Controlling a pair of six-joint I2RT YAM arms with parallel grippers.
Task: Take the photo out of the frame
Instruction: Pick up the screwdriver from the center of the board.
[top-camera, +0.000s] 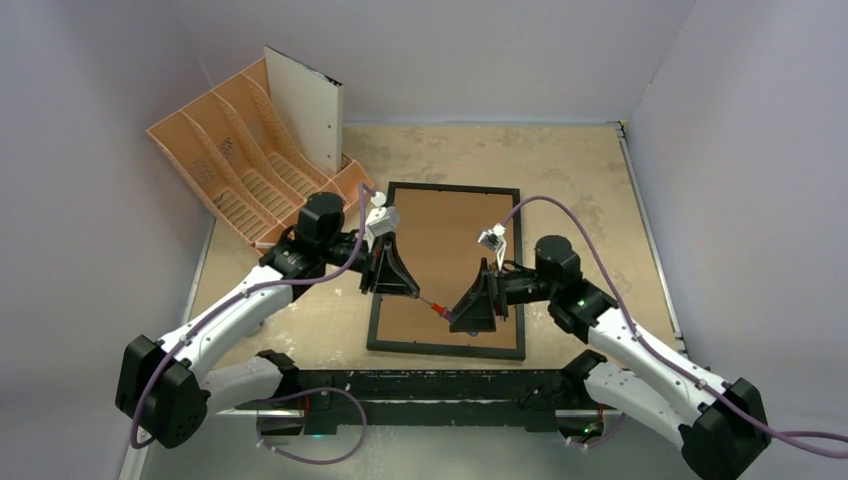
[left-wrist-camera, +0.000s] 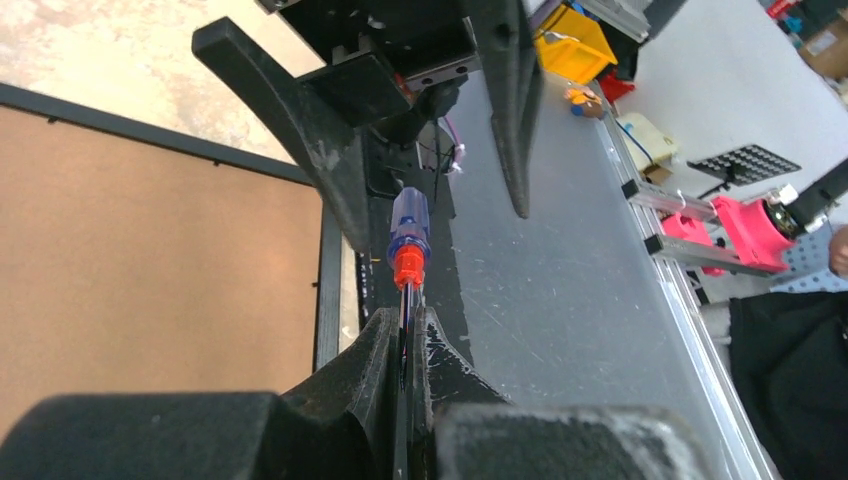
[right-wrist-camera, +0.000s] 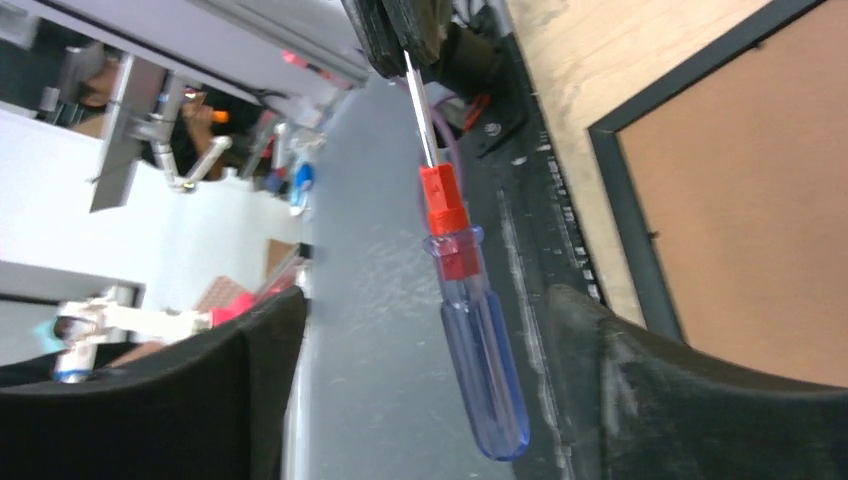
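Top external view: the frame (top-camera: 455, 187) lies flat at the middle of the table (top-camera: 580, 170), back up, its brown backing board (top-camera: 447, 235) filling the black rim. No photo shows in any view; judged to sit under that board, face down. Above the near half of the frame the left gripper (top-camera: 412, 292) and right gripper (top-camera: 458, 318) meet nose to nose, a small screwdriver (top-camera: 437, 309) spanning the gap between them. Left wrist view: the left jaws are pinched tight on the bare metal shaft just past the orange collar, so this gripper carries the tool; the blue handle points away toward the other gripper. Frame rim and board show at the left edge, below the tool and not touched. Right wrist view: the right fingers (right-wrist-camera: 640, 390) stand wide apart on either side of the clear blue handle with a gap on both sides, so nothing is held there. Handling, as a judgement: the photo will be light, thin and limp, and will crease or smudge easily, so it is best taken by an edge or corner once the board is off. The board looks stiff and thin and should lift whole if pried at one edge. Whatever holds it in is too small to make out. The frame is rigid and light and may slide when levered against.
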